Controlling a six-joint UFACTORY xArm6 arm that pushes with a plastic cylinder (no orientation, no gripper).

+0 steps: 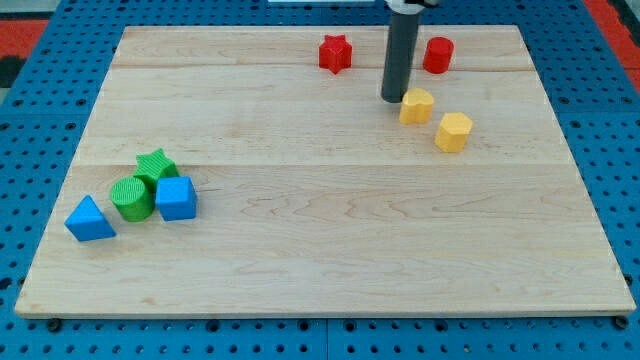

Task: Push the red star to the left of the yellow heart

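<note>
1. Near the view's bottom left, a blue triangle (89, 219), a blue cube (176, 198), a green cylinder (131, 197) and a green star (156, 165) are sitting bunched together, well apart from the job
2. Farther back, my tip (393, 98) is just beside the yellow heart (417, 105), on its left; a yellow hexagon block (453, 131) is sitting to the heart's right
3. The red star (335, 53) is waiting near the view's top, left of my rod
4. I am guessing I should be going round behind the star and pushing it gently down, stopping beside the heart
5. I have no hand, so nothing is spreading or pinching
6. My rod's top is getting cut off, and the red block (437, 55) past it is looking round, though I cannot tell for sure
</note>
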